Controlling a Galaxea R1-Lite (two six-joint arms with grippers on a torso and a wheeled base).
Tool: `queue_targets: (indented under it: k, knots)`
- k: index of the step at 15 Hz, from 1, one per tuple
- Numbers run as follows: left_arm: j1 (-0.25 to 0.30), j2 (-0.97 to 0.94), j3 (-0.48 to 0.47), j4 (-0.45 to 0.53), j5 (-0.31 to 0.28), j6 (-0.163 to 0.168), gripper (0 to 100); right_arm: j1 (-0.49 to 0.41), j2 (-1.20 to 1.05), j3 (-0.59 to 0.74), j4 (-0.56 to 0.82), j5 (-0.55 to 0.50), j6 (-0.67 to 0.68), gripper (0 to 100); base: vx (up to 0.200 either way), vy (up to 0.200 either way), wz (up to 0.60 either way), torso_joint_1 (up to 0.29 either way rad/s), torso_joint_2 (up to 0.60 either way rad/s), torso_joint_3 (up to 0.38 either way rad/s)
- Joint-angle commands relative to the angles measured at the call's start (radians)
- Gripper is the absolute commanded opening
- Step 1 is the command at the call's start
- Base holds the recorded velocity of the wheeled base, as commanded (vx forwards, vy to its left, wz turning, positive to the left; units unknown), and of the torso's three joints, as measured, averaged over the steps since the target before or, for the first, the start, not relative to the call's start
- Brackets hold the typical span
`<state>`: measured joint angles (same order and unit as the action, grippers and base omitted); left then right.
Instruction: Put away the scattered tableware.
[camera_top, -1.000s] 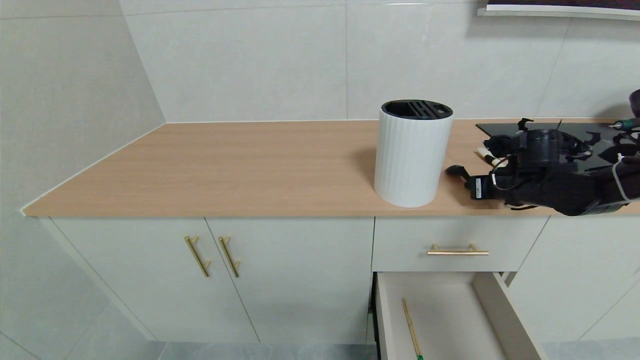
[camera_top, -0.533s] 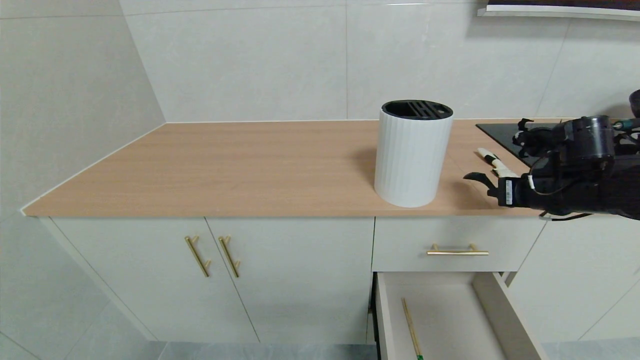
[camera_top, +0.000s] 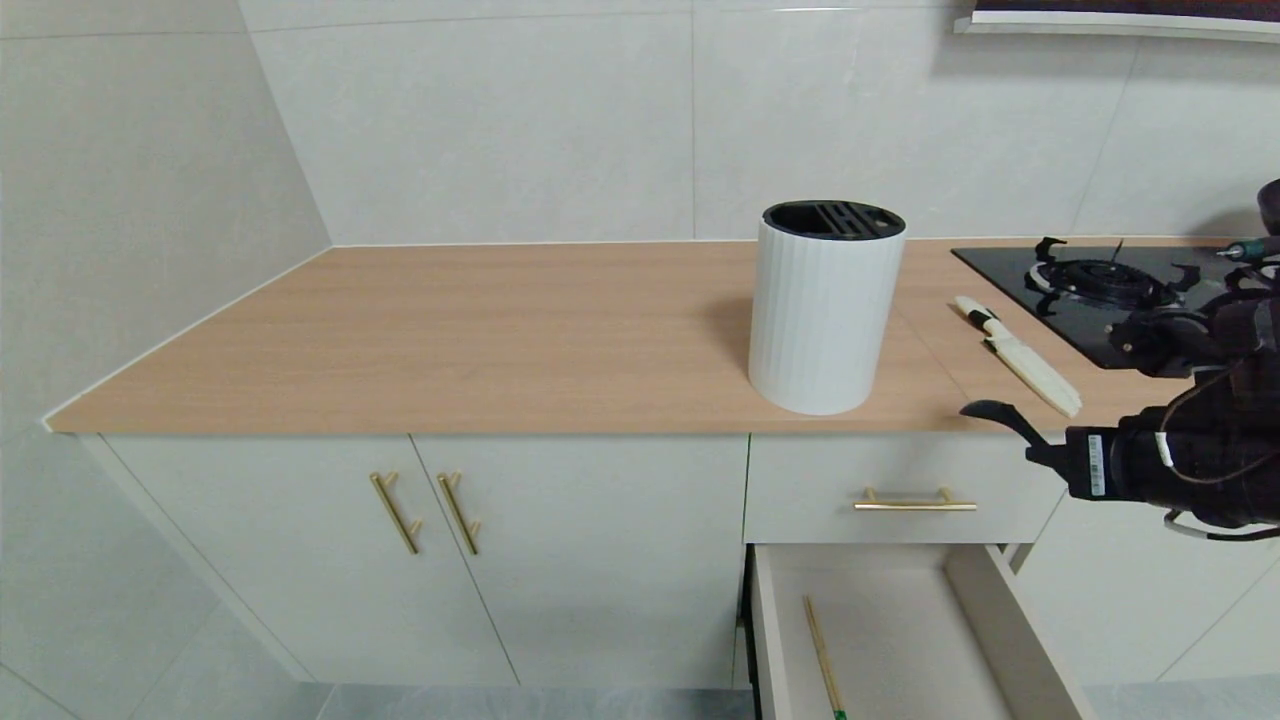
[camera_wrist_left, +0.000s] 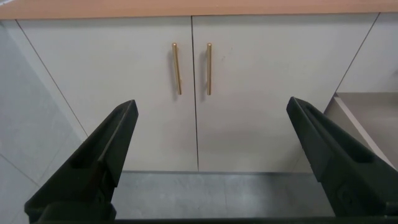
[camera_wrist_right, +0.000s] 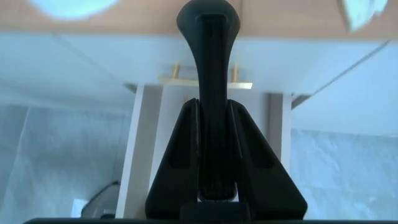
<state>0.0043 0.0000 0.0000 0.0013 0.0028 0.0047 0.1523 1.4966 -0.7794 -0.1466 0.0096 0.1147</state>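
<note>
Lying flat on the surface (camera_top: 500, 330), the knife (camera_top: 1016, 354) sits between the white holder (camera_top: 825, 310) and the stove (camera_top: 1100, 282), touching neither, its length running from the back toward the front edge. The right gripper (camera_top: 990, 410) hangs just off that front edge, near the knife's closer end but lower than it and apart from it; its fingers (camera_wrist_right: 208, 37) are closed with a black object between them. Below it a drawer (camera_top: 985, 620) stands pulled out, with chopsticks (camera_top: 825, 660) lying along its floor near the left wall. The left gripper (camera_wrist_left: 211, 107) is held low in front of the cabinet doors (camera_wrist_left: 186, 124), its fingers (camera_wrist_left: 112, 149) spread wide apart and holding nothing.
</note>
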Motion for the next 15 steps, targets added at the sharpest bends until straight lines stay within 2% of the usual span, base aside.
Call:
queue_targets:
  k: [1,9,15]
  knots:
    - [0.000,0.000,0.000,0.000,0.000,0.000,100,0.012,-0.033,0.051,-0.002,0.001,0.000,0,0.000,0.000,0.00,0.000,0.00,0.000]
    - [0.000,0.000,0.000,0.000,0.000,0.000,100,0.024,0.022,0.088,-0.010,0.000,-0.006,0,0.000,0.000,0.00,-0.008,0.01,0.010]
    - [0.000,0.000,0.000,0.000,0.000,0.000,100,0.024,0.050,0.088,-0.021,-0.002,-0.007,0,0.000,0.000,0.00,-0.181,0.41,0.228]
